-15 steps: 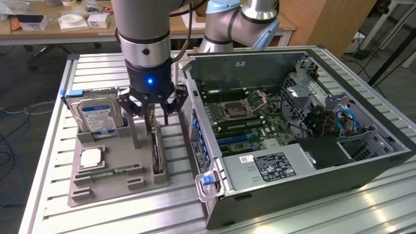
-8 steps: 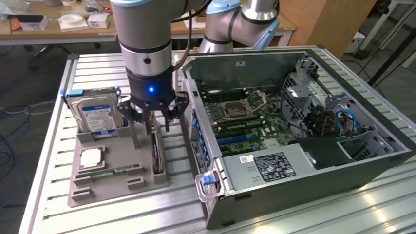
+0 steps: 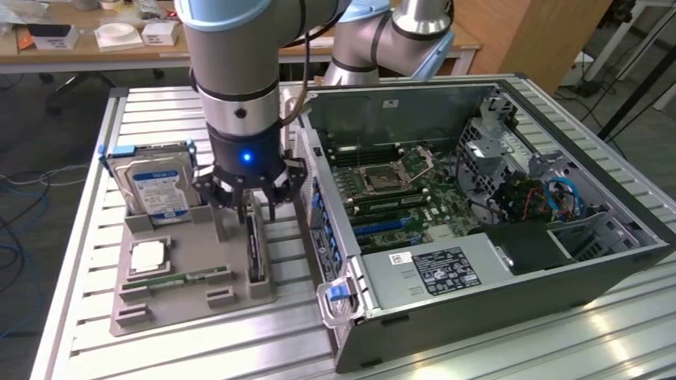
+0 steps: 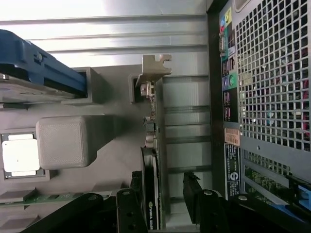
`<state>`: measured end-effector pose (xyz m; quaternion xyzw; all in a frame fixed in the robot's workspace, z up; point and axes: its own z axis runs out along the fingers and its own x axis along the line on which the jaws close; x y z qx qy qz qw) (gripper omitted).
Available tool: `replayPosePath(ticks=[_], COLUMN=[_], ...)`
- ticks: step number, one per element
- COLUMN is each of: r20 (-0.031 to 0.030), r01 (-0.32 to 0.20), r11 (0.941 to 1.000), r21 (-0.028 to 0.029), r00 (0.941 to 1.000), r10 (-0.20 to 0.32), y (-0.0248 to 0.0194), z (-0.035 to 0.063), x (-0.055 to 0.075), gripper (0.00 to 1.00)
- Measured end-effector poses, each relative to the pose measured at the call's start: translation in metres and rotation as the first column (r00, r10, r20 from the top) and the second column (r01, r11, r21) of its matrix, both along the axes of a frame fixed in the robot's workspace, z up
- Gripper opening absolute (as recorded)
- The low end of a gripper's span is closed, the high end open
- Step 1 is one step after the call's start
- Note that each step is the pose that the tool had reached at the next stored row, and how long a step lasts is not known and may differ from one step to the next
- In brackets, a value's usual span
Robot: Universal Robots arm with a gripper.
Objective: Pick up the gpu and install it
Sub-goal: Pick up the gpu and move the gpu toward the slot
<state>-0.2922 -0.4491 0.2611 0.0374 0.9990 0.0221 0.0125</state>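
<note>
Slatted metal surface (image 3: 158, 107) is carrying a grey tray (image 3: 174, 309) where the gpu (image 3: 255, 252) is standing on edge. Directly above, the claw (image 3: 253, 210) is hanging part open and empty, fingers (image 4: 194, 199) straddling the card across its long axis.

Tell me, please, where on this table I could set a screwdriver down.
Bare slats lie beyond the hard drive toward the far edge of the table, and along the near edge in front of the grey tray. Crowded: the strip between tray and computer case, where the gripper, fingers open, hangs over the gpu.
</note>
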Motion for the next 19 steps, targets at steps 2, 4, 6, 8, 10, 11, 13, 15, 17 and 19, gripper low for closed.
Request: replayPosePath(ticks=[2,4,6,8,10,11,13,15,17,19], r20=[0.0,0.0,0.0,0.0001,-0.0001,-0.0001,0.0001,0.0002,0.0001,0.0], r01=[0.0,0.0,0.0,0.0,0.0,0.0,0.0,0.0,0.0,0.0], r11=[1.0,1.0,1.0,1.0,1.0,1.0,1.0,1.0,1.0,1.0], r21=[0.0,-0.0001,0.0,0.0,-0.0001,-0.0002,0.0001,0.0002,0.0,0.0], r00=[1.0,1.0,1.0,1.0,1.0,1.0,1.0,1.0,1.0,1.0], r10=[0.0,0.0,0.0,0.0,0.0,0.0,0.0,0.0,0.0,0.0], y=[-0.0003,-0.0008,-0.0017,-0.0023,-0.003,-0.0032,-0.004,-0.0047,-0.0053,-0.0059], z=[-0.0026,-0.0054,-0.0077,-0.0102,-0.0129,-0.0143,-0.0171,-0.0198,-0.0222,-0.0245], x=[0.0,0.0,-0.001,-0.002,-0.003,-0.004,-0.005,-0.006,-0.007,-0.008], gripper=[0.47,0.47,0.47,0.47,0.47,0.47,0.47,0.47,0.47,0.47])
